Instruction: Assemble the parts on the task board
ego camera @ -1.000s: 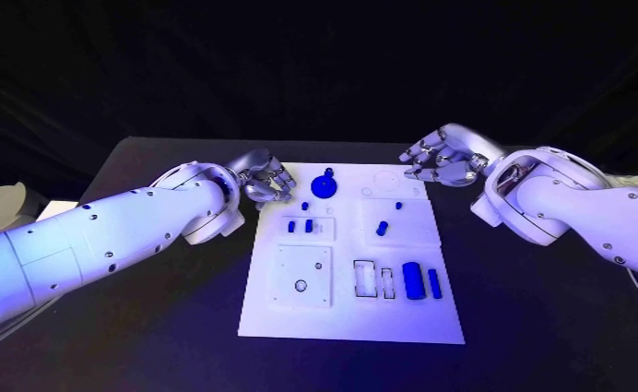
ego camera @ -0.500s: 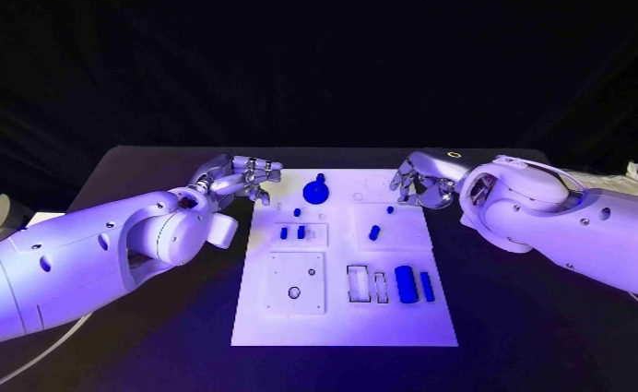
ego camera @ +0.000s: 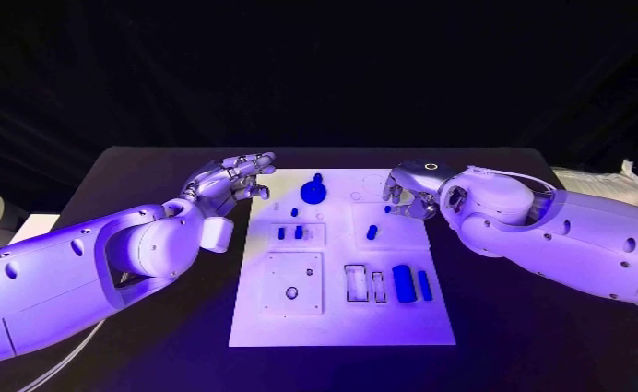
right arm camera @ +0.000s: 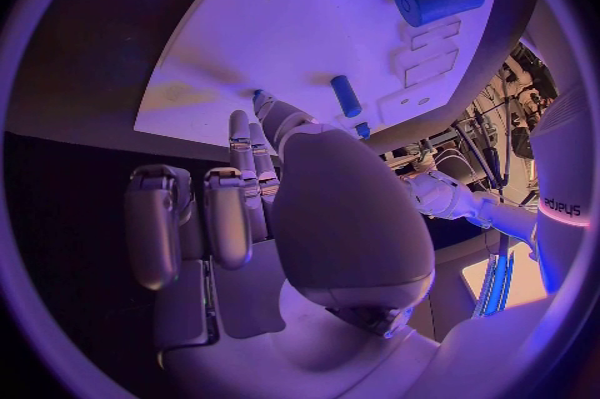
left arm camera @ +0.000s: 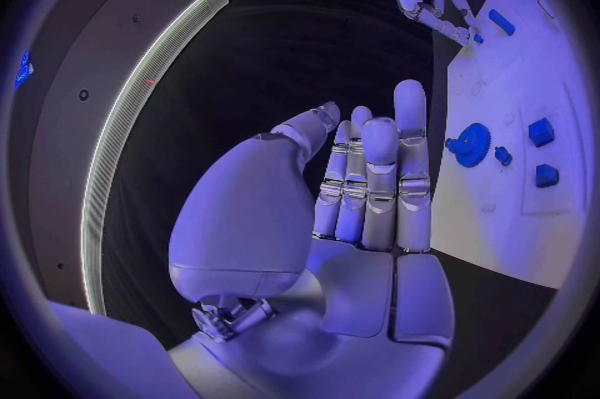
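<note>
The white task board (ego camera: pixel 339 318) lies in the middle of the black table. A round blue part (ego camera: pixel 313 192) sits near its far edge, with two small blue pieces (ego camera: pixel 289 232) and a short peg (ego camera: pixel 372 231) in the middle. A blue cylinder (ego camera: pixel 403 283) and a thinner bar (ego camera: pixel 424 284) lie at the near right. My left hand (ego camera: pixel 233 177) hovers just left of the board's far corner, fingers straight and holding nothing (left arm camera: pixel 363 189). My right hand (ego camera: pixel 406 194) hangs over the board's far right edge with loosely bent fingers (right arm camera: pixel 250 209) and nothing in them.
A square plate with an oval hole (ego camera: pixel 291 281) and two narrow rectangular slots (ego camera: pixel 357 283) are set into the board's near half. Black table (ego camera: pixel 147 180) extends on both sides of the board. My forearms flank the board left and right.
The camera has shifted. My left hand's fingers have gone from curled to straight. My right hand has come in and down to the board's far right edge.
</note>
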`<state>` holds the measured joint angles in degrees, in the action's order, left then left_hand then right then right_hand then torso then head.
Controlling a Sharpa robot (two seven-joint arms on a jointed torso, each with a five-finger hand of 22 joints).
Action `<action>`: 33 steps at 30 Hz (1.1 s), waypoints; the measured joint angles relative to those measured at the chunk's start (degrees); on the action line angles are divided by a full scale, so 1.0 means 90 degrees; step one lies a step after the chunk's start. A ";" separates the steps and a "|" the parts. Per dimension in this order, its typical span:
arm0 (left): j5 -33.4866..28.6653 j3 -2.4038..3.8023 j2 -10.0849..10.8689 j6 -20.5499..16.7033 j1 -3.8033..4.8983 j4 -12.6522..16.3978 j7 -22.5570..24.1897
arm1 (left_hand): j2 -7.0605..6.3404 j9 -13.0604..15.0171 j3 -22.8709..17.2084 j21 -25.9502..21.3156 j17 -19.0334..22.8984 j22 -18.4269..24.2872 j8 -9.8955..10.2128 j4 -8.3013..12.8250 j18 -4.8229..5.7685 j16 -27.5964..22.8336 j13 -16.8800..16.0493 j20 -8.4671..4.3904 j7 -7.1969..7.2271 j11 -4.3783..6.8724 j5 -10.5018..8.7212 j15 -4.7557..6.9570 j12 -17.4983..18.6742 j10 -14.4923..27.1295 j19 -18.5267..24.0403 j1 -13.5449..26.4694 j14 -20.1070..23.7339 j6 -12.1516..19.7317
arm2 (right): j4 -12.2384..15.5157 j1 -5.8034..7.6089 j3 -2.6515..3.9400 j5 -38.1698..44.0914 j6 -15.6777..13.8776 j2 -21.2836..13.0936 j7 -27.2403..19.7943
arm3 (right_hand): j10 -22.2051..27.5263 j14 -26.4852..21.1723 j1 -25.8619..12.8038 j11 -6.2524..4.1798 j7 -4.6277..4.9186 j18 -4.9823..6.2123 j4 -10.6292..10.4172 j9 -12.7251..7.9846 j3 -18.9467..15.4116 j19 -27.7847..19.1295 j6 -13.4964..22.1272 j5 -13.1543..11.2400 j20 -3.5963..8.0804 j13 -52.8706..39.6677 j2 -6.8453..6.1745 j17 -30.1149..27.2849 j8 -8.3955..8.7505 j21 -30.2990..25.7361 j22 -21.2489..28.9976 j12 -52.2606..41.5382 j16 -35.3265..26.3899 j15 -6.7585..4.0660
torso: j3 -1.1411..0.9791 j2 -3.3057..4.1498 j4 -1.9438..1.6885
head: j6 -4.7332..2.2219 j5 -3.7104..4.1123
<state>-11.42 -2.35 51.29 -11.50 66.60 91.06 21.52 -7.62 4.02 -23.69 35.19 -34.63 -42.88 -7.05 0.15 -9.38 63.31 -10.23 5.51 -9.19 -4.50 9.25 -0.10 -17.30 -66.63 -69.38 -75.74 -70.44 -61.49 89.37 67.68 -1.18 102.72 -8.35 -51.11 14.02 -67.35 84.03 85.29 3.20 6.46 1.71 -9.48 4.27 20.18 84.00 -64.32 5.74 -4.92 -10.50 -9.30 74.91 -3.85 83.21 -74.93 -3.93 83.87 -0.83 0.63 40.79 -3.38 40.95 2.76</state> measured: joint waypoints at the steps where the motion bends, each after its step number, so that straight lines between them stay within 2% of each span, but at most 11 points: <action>1: -0.0021 0.0000 0.0007 0.0003 0.0000 0.0016 0.0014 | 0.0000 0.0000 0.0000 -0.0004 0.0006 0.0003 0.0000 0.0000 0.0000 0.0027 -0.0006 0.0000 0.0012 -0.0008 0.0000 0.0000 -0.0035 0.0008 0.0000 0.0000 0.0000 0.0012 | -0.0013 -0.0012 0.0000 0.0024 0.0014 0.0012 0.0004 | 0.0000 0.0000 0.0000 0.0000 0.0000 0.0000 -0.0007 0.0000 0.0026 0.0000 0.0000 0.0000 0.0000 0.0023 0.0000 0.0000 0.0000 0.0000 0.0000 0.0000 0.0000 0.0000 | 0.0000 0.0000 -0.0001 | 0.0005 0.0000; 5: -0.0086 0.0000 0.0030 0.0004 -0.0001 0.0058 0.0049 | 0.0000 0.0000 0.0018 -0.0004 0.0008 0.0004 0.0000 0.0018 0.0000 0.0035 -0.0015 0.0000 0.0023 0.0000 0.0000 -0.0001 -0.0057 0.0045 0.0000 0.0000 0.0001 0.0023 | -0.0043 -0.0051 -0.0001 0.0089 0.0061 0.0055 0.0005 | 0.0000 -0.0006 -0.0039 -0.0001 0.0000 0.0000 -0.0038 0.0000 0.0056 0.0000 0.0000 0.0000 0.0000 0.0101 -0.0011 0.0000 0.0000 0.0000 0.0000 0.0000 -0.0035 -0.0007 | 0.0001 0.0000 -0.0001 | 0.0023 -0.0001; 11: -0.0150 0.0000 0.0055 0.0000 -0.0003 0.0090 0.0072 | 0.0025 -0.0005 0.0018 -0.0004 0.0015 0.0014 0.0000 0.0018 0.0001 0.0036 -0.0030 0.0000 0.0022 0.0000 0.0025 -0.0001 -0.0094 0.0045 0.0000 -0.0026 0.0001 0.0023 | -0.0086 -0.0103 -0.0002 0.0156 0.0140 0.0127 -0.0008 | 0.0023 -0.0002 -0.0062 -0.0024 -0.0030 0.0000 -0.0012 -0.0001 0.0153 0.0000 -0.0030 0.0000 0.0000 0.0222 0.0013 -0.0001 0.0000 -0.0025 0.0001 0.0000 -0.0035 -0.0091 | -0.0005 -0.0002 0.0002 | 0.0043 -0.0006; 15: -0.0171 0.0000 0.0064 -0.0003 -0.0003 0.0098 0.0074 | 0.0026 -0.0005 0.0035 -0.0004 0.0026 0.0024 0.0000 0.0036 0.0002 0.0036 -0.0046 0.0023 -0.0010 -0.0010 0.0025 -0.0002 -0.0148 0.0125 -0.0024 -0.0026 0.0002 0.0057 | -0.0130 -0.0116 0.0007 0.0181 0.0169 0.0165 -0.0016 | 0.0023 0.0000 -0.0089 -0.0024 -0.0051 0.0000 0.0008 0.0001 0.0203 0.0000 -0.0051 0.0001 0.0047 0.0282 0.0039 -0.0001 0.0001 -0.0025 0.0001 0.0000 -0.0035 -0.0092 | -0.0010 -0.0005 0.0004 | 0.0049 -0.0010; 22: -0.0191 0.0000 0.0079 -0.0011 -0.0003 0.0101 0.0074 | 0.0052 -0.0006 0.0053 -0.0029 0.0035 0.0030 0.0000 0.0053 0.0003 0.0062 -0.0054 0.0023 0.0012 -0.0010 0.0025 -0.0002 -0.0174 0.0125 -0.0024 -0.0052 0.0002 0.0079 | -0.0182 -0.0130 0.0016 0.0204 0.0196 0.0217 -0.0026 | 0.0007 0.0000 -0.0119 -0.0042 -0.0061 0.0000 0.0017 0.0012 0.0301 0.0000 -0.0065 -0.0036 0.0047 0.0346 0.0073 0.0002 0.0001 -0.0025 0.0001 -0.0001 -0.0035 -0.0092 | -0.0010 -0.0005 -0.0001 | 0.0068 -0.0016; 26: -0.0196 0.0000 0.0083 -0.0015 -0.0003 0.0101 0.0073 | 0.0052 -0.0010 0.0053 -0.0029 0.0035 0.0036 0.0000 0.0053 0.0002 0.0062 -0.0066 0.0023 -0.0010 -0.0018 0.0025 -0.0003 -0.0194 0.0177 -0.0024 -0.0052 0.0002 0.0102 | -0.0226 -0.0127 0.0025 0.0209 0.0218 0.0252 -0.0033 | -0.0069 0.0000 -0.0064 -0.0077 -0.0109 0.0000 0.0048 0.0031 0.0436 0.0000 -0.0131 -0.0210 0.0047 0.0437 0.0235 0.0004 0.0000 -0.0052 0.0002 -0.0019 -0.0035 -0.0092 | -0.0010 -0.0006 0.0000 | 0.0079 -0.0021; 33: -0.0200 0.0000 0.0090 -0.0019 -0.0004 0.0115 0.0065 | 0.0051 -0.0016 0.0070 -0.0029 0.0053 0.0049 0.0000 0.0070 0.0003 0.0091 -0.0084 0.0023 -0.0024 -0.0034 0.0024 -0.0012 -0.0261 0.0240 -0.0023 -0.0052 0.0011 0.0160 | -0.0305 -0.0113 0.0040 0.0210 0.0289 0.0313 -0.0082 | -0.0219 -0.0001 -0.0031 -0.0104 -0.0093 0.0000 0.0218 0.0067 0.0702 0.0000 -0.0236 -0.0310 0.0046 0.0536 0.0362 0.0004 0.0001 -0.0052 0.0002 -0.0022 -0.0035 -0.0092 | -0.0009 -0.0005 -0.0004 | 0.0101 -0.0021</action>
<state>-13.22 -2.35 52.10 -11.67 66.57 92.09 22.10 -7.16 3.88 -23.05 34.93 -34.15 -42.44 -7.04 0.78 -9.35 64.13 -10.99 5.72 -9.41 -4.81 9.47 -0.21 -19.65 -64.47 -69.59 -76.21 -70.34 -60.05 86.63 66.65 -0.82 104.61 -5.75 -48.30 13.29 -69.32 84.02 85.01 2.26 5.62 1.70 -7.52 4.87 26.49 84.00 -66.44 2.95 -4.50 -5.68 -6.04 74.94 -3.84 82.75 -74.91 -4.13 83.56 -1.66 0.55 40.74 -3.41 41.85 2.57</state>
